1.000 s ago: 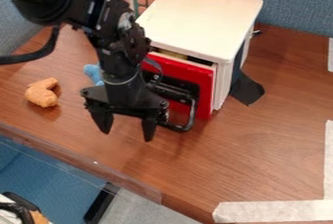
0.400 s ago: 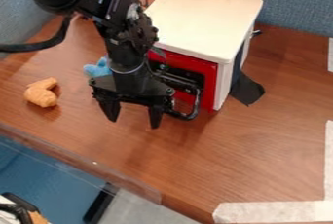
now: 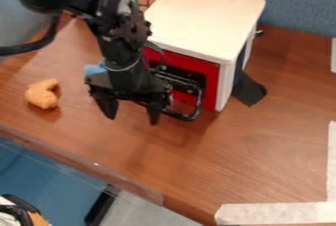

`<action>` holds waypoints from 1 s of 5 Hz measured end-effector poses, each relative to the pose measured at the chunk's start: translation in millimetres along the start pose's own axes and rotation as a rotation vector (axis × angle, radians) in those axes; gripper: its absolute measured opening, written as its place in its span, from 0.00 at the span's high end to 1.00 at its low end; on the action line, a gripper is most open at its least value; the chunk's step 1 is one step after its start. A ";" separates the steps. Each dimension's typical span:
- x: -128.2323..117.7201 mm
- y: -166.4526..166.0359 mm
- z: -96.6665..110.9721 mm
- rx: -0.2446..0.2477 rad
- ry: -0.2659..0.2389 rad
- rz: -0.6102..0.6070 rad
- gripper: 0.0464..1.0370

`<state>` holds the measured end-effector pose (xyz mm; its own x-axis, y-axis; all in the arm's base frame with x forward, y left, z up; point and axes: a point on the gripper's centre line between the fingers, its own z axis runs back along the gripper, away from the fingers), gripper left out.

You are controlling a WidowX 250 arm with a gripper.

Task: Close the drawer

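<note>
No legible text, labels, brands, numbers or signs.

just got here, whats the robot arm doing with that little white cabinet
The robot's gripper, fingers apart, hangs just in front of the small white cabinet, by the black handle of its red drawer front. It grips nothing. The red front sits up against the cabinet, so the drawer looks closed or very nearly so.
</note>
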<state>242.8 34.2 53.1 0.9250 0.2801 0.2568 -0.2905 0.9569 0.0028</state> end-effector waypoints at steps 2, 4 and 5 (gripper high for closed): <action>-24.0 16.8 31.6 -0.049 -0.016 -0.009 0.04; -47.6 23.4 67.4 -0.067 -0.052 -0.069 0.04; -57.3 21.4 85.3 -0.041 -0.012 -0.113 0.04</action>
